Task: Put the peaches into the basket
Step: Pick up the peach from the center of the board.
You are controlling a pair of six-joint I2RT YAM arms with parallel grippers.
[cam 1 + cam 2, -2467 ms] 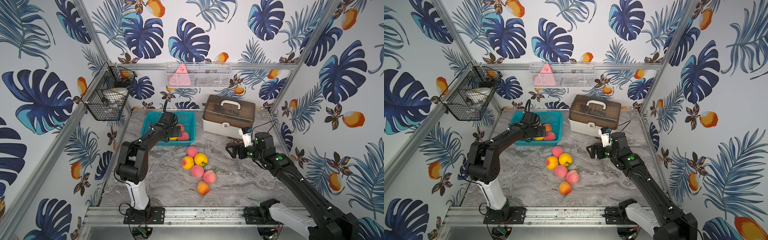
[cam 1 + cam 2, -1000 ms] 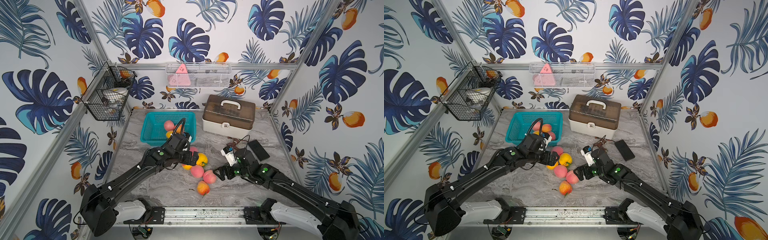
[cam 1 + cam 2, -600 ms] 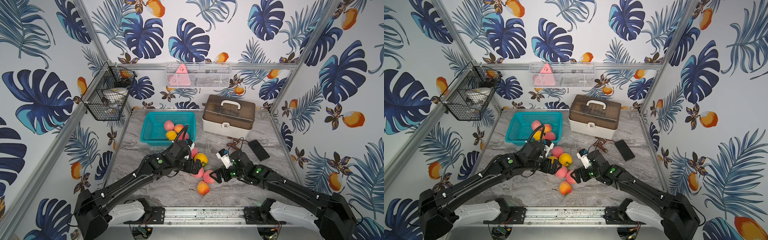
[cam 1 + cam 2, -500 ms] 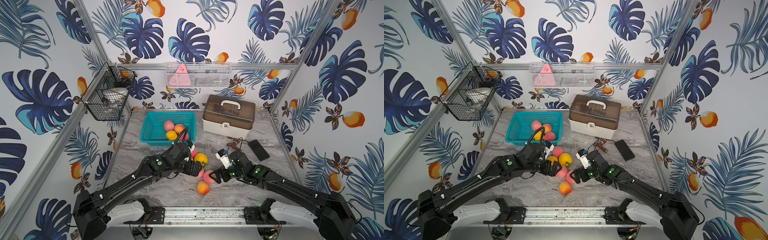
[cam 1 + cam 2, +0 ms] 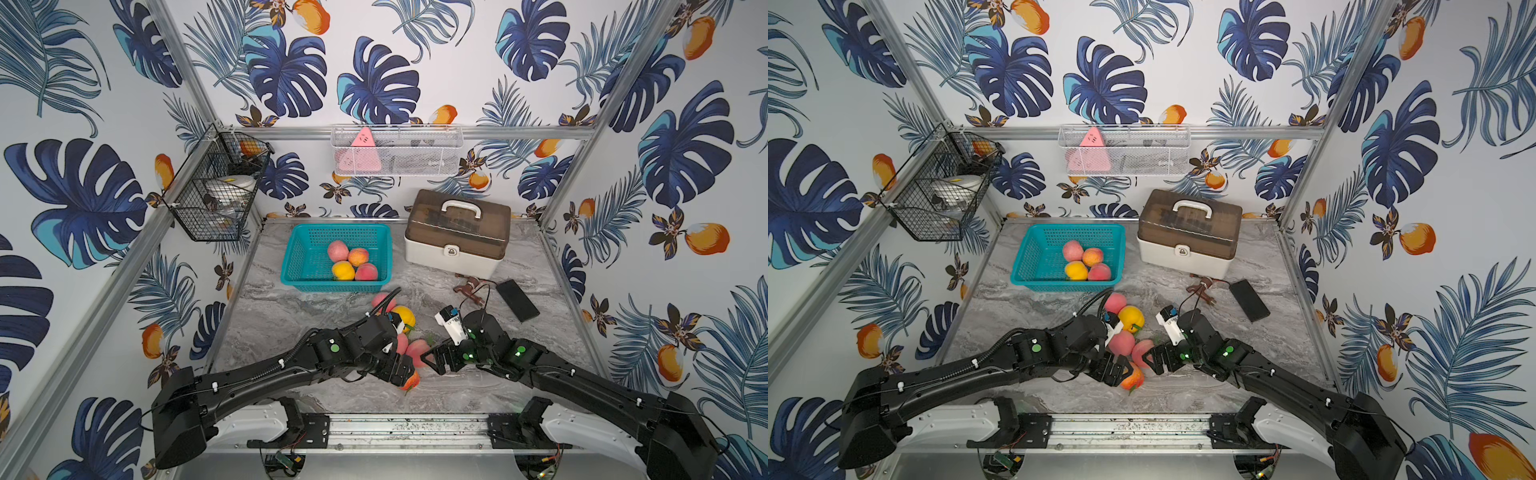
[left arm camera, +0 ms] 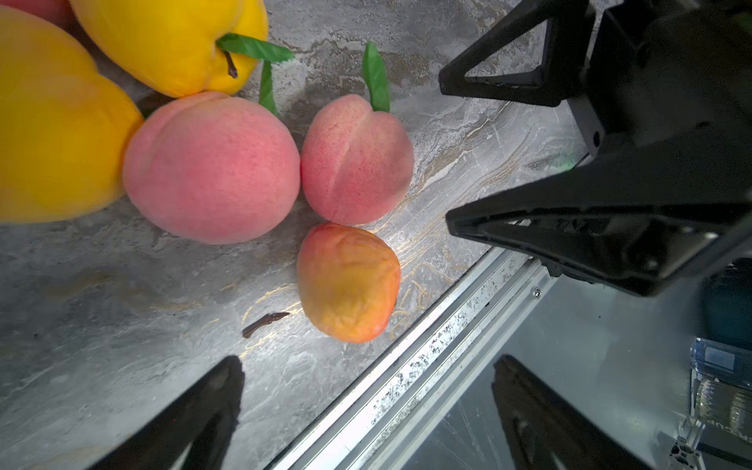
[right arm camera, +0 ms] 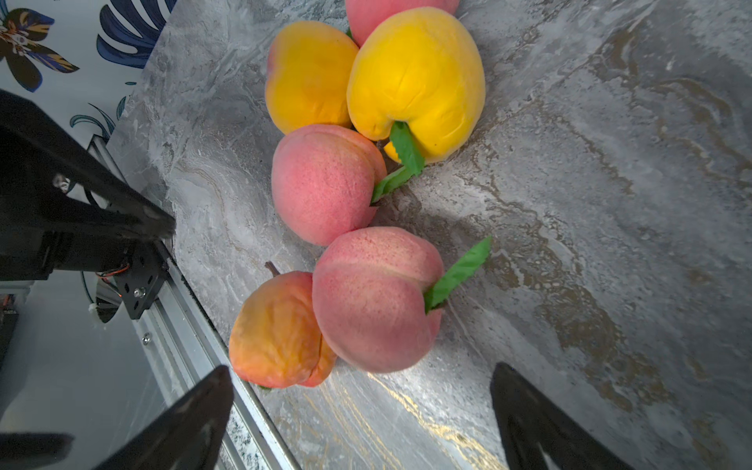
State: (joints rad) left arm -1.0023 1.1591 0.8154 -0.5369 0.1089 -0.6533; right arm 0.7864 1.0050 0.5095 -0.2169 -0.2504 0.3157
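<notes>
1. At the front edge of the desk [image 5: 291, 316], the left pincer [image 5: 403, 370] and right pincer [image 5: 430, 360] are hovering nose to nose over the loose peaches [image 5: 404, 316], both gaping at full spread and gripping nothing.
2. The left pincer is apparently lining up on the orange peach [image 6: 348, 283], which is lying just beside the front rail [image 6: 427, 366]. The right is facing the pink peach [image 6: 356, 158] that is touching it.
3. Doing this well likely means working one arm at a time, since the two targets are pressing together and the pincers are crowding one spot. Each should be straddling its fruit across the widest part before closing, fingertips clear of the neighbour and the rail.
4. The fruits are looking round, matte and faintly fuzzy, so a gentle, centred squeeze is probably enough. Caught off-centre, one could be rolling away.
5. Six peaches are sitting in a touching chain on the desk: three pink, two yellow to yellow-orange, one wrinkled orange-red, some wearing green leaves.
6. Four more are lying in the basket [image 5: 338, 227] at the back of the desk, bunched at one end, well apart from both pincers.
</notes>
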